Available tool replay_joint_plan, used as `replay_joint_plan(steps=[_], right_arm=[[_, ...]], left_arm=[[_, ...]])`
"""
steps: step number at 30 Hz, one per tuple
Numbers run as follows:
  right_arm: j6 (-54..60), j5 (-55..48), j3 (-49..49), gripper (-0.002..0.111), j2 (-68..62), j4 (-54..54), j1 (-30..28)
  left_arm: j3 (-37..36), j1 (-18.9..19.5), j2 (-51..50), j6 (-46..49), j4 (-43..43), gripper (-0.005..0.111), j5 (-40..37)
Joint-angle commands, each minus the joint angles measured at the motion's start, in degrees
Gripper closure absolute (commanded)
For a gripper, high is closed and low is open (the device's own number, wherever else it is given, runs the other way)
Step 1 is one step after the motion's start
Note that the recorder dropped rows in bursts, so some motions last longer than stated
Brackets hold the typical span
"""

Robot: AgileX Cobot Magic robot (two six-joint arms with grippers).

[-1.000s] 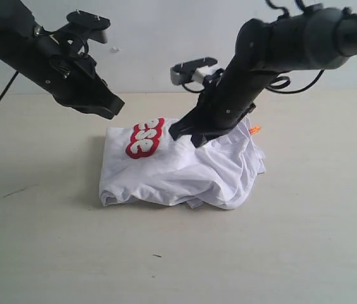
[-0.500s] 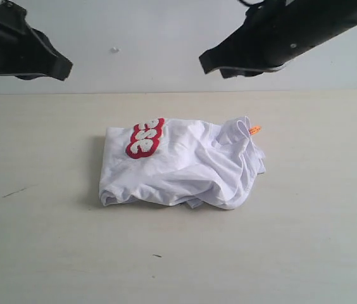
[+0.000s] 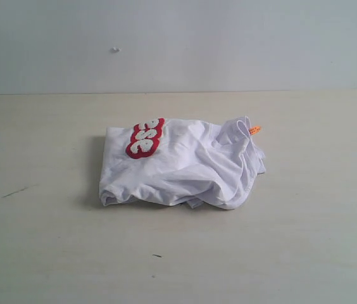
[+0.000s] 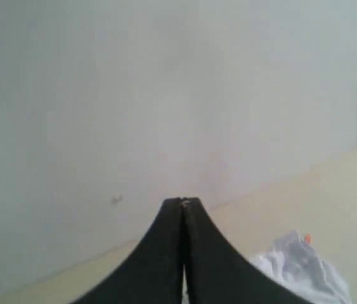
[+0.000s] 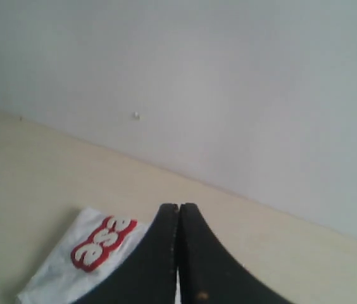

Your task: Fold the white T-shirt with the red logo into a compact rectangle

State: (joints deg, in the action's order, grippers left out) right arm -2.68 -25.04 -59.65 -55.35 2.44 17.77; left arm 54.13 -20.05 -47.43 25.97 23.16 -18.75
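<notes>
white T-shirt: rumpled folded bundle lying mid-counter | red logo: partly showing on top, near the bundle's far-left corner | orange neck tag: sticking out at far-right edge | left pincer: pressed together, clear of the shirt | right pincer: pressed together, clear of the shirt

Exterior view low across table, wrist views high, facing wall — all sharing white T-shirt
</notes>
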Motion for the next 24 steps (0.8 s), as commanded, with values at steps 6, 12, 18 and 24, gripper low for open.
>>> replay_joint_plan(steps=[6,12,18,24], right_arm=[[-8.3,1.4,0.4,0.108,17.7,9.4,0.1],[-9.5,2.9,0.4,0.108,31.3,10.2,0.1],[-9.5,1.6,0.4,0.108,44.9,11.3,0.1],[-9.5,7.3,0.4,0.108,55.3,13.2,0.1]], left_arm=[[-0.3,0.1,16.2,-3.9,0.4,0.107,4.7],[-0.1,0.1,27.5,-3.9,0.2,0.107,11.3],[-0.1,0.1,39.4,-3.8,0.0,0.107,11.6],[-0.1,0.1,47.4,-3.7,-1.6,0.107,17.2]])
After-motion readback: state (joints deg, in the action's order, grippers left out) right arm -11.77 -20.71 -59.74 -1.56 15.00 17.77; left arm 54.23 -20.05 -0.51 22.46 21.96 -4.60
